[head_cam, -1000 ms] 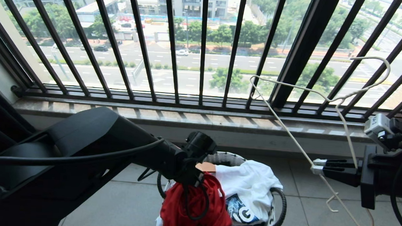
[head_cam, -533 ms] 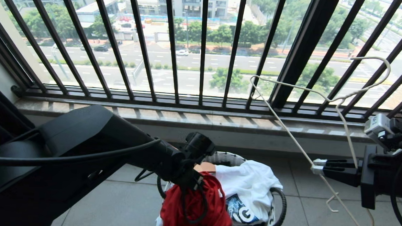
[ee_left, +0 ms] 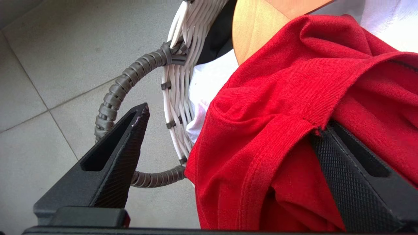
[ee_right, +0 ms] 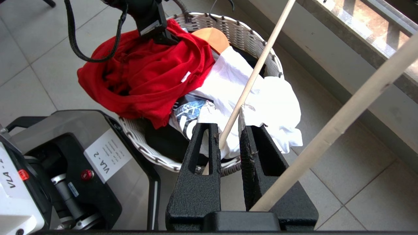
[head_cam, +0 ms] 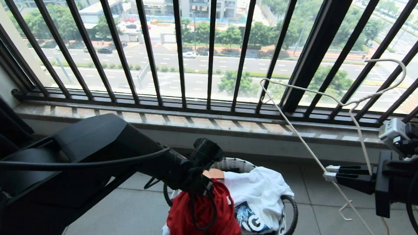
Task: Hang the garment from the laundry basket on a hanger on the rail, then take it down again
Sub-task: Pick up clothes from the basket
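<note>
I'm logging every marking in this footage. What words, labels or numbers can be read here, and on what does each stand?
"VLA - 2": white sticker on the robot's grey base cover; the smaller lines under it are too small to read.
"VLA - 2": white label on the base's near edge, cut off.
Large white letter, perhaps "G": print on the white garment, partly folded, not fully readable.

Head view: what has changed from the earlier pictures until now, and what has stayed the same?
Almost nothing. The left arm's bulky upper part shifted a little; its open left gripper still sits at the red shirt in the basket, gripping nothing. The right gripper stays shut on the hanger, held where it was. The white shirt lies unchanged.
</note>
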Motion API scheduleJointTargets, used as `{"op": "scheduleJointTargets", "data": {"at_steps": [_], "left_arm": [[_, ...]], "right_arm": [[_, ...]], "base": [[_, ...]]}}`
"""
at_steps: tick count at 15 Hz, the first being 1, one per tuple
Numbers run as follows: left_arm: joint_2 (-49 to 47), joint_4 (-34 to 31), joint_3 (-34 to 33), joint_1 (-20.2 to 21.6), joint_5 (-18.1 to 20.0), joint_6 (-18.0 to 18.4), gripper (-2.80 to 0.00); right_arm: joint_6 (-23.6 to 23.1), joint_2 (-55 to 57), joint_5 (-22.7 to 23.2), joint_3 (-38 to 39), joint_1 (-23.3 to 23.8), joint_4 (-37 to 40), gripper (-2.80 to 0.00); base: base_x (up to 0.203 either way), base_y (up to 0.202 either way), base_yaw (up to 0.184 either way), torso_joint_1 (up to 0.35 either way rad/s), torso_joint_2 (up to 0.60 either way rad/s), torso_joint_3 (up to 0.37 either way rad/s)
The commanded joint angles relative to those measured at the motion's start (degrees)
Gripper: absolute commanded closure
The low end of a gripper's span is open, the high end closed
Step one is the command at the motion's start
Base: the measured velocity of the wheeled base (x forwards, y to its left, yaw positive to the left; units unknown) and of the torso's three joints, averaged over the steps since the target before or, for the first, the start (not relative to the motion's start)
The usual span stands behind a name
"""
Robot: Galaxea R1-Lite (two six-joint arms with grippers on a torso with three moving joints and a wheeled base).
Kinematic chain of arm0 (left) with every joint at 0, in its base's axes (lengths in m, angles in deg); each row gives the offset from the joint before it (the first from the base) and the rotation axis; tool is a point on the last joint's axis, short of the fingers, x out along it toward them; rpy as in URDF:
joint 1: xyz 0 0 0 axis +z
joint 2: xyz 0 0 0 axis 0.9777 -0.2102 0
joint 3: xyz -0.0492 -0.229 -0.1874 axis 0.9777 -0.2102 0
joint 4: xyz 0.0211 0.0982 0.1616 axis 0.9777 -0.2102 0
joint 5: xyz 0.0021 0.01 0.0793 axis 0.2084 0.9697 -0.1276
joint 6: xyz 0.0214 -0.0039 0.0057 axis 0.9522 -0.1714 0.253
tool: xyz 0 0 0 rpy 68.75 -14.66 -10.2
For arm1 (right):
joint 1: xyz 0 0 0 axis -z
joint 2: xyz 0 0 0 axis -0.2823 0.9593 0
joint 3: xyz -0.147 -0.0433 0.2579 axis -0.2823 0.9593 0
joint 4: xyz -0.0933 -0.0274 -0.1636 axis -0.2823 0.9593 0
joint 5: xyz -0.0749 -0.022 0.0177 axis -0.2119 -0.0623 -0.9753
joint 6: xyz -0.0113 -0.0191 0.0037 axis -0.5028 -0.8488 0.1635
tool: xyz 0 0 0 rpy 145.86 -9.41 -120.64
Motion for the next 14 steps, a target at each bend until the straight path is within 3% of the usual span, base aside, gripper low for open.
{"op": "scheduleJointTargets", "data": {"at_steps": [1,5,6,7,14], "left_arm": [[-1.0,2.0,-0.3,0.0,-0.1,0.1,-2.80],[-1.0,2.1,-0.4,0.2,-0.2,0.2,-2.80],[-1.0,2.1,-0.4,0.2,-0.2,0.2,-1.30],[-1.0,2.2,-0.3,0.3,-0.2,0.2,0.00],[0.7,2.3,-0.3,1.1,-0.2,0.2,0.00]], "right_arm": [[-0.2,0.0,0.2,0.0,0.0,0.0,0.00],[-0.2,0.0,0.2,0.0,0.0,0.0,0.00],[-0.2,0.0,0.2,0.0,0.0,0.0,0.00],[-0.2,0.1,0.2,0.0,0.0,0.0,0.00],[-0.2,0.0,0.2,0.0,0.0,0.0,0.00]], "base": [[0.000,0.000,0.000,0.000,0.00,0.000],[0.000,0.000,0.000,0.000,0.00,0.000],[0.000,0.000,0.000,0.000,0.00,0.000],[0.000,0.000,0.000,0.000,0.00,0.000],[0.000,0.000,0.000,0.000,0.00,0.000]]}}
